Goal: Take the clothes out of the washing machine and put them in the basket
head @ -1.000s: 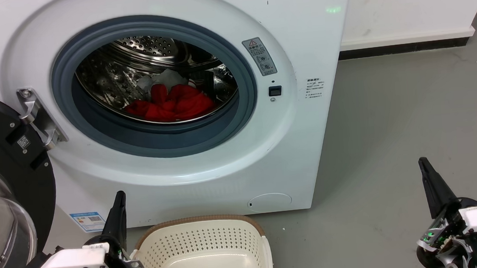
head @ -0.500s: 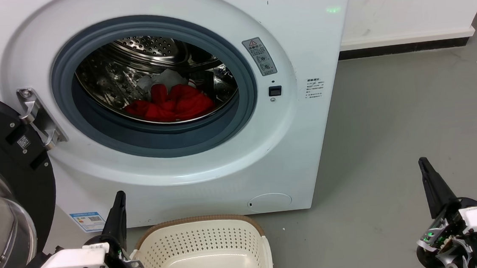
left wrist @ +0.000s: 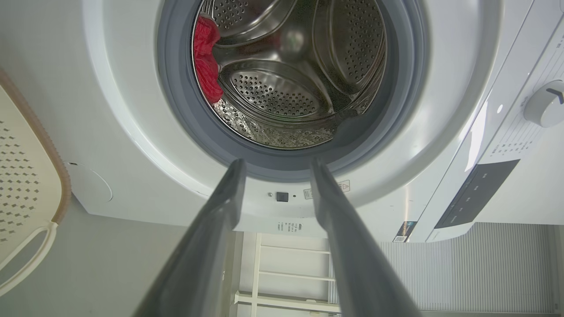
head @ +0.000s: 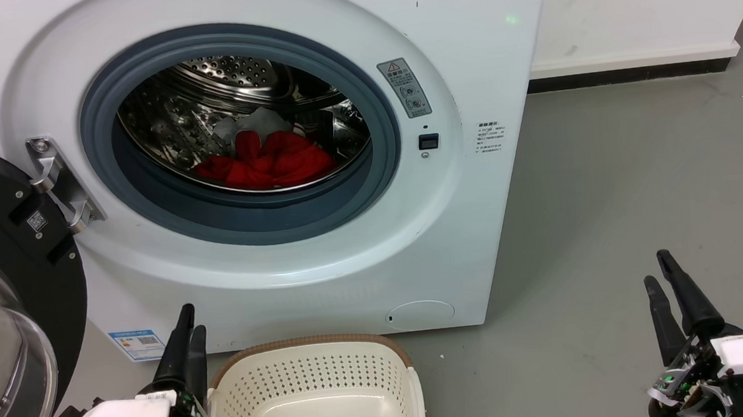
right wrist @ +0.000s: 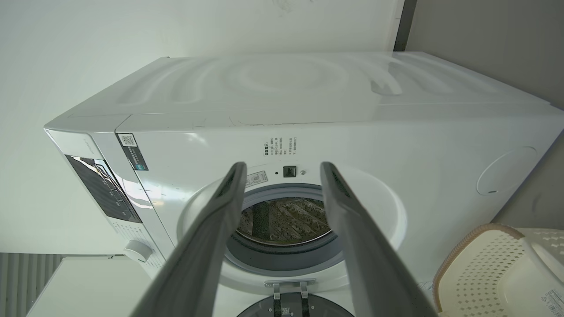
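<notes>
The clothes (head: 265,160) lie as a crumpled red heap with a bit of white at the bottom of the steel drum of the washing machine (head: 454,242), whose port stands open. The left wrist view catches the clothes (left wrist: 206,61) at the drum's edge. The cream basket (head: 315,372) stands on the floor in front of the machine, with a paper label on its bottom. My left gripper (head: 192,319) is open just left of the basket, well below the port. My right gripper (head: 656,267) is open over bare floor far to the right. Neither holds anything.
The black-rimmed glass door (head: 14,263) hangs open at the left, close to my left arm. Grey floor (head: 608,183) stretches right of the machine to a white wall with a dark skirting. The basket's brown rim (right wrist: 467,240) shows in the right wrist view.
Each gripper showed as one dark finger shape before; now two fingers stand apart on both. Both grippers also sit slightly lower in the head view. Clothes and basket have not moved.
</notes>
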`<state>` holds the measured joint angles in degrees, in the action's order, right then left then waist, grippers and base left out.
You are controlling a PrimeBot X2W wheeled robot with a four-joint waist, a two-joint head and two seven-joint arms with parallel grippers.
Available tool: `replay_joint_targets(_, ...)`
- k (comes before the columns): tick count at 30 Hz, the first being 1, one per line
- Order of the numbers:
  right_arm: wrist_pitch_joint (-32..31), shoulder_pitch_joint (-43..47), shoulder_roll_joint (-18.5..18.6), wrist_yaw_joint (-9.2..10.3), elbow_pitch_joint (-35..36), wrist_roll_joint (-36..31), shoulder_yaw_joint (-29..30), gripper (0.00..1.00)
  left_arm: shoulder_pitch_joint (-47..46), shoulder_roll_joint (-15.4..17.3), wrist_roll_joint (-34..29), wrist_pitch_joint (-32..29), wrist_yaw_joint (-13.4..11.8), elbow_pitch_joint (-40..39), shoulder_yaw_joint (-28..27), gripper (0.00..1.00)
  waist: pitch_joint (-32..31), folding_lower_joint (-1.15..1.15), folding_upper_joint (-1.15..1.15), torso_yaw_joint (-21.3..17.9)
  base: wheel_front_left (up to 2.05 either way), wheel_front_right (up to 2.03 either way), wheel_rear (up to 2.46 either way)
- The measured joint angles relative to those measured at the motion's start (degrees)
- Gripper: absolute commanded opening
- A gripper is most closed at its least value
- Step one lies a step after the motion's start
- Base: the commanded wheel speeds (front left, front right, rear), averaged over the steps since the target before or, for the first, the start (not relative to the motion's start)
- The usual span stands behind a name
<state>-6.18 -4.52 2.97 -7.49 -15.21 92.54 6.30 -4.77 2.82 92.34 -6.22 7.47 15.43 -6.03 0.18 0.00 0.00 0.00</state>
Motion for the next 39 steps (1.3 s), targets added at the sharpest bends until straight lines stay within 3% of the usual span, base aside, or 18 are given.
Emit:
replay_joint_targets(9,2.6,0.1,0.0,0.00,1.1,-1.5,-1.6,1.00,-0.1,0.0,-1.0,2.7,0.0,-0.9,2.3,1.00,0.0,0.00,0.00,0.1,0.00,0.00,0.00)
replay_joint_targets(17,4.7,0.5,0.0,0.00,2.3,-6.7,-2.3,1.00,-0.3,0.0,-5.1,4.7,0.0,-2.6,3.6,1.00,0.0,0.00,0.00,0.2,0.00,0.00,0.00)
replay_joint_targets(39,9.4,2.4,-0.1,-0.01,7.0,-39.6,-3.3,1.00,-1.5,0.0,-31.3,9.5,0.0,-4.8,6.2,1.00,-0.2,0.00,0.00,0.3,0.00,0.00,0.00)
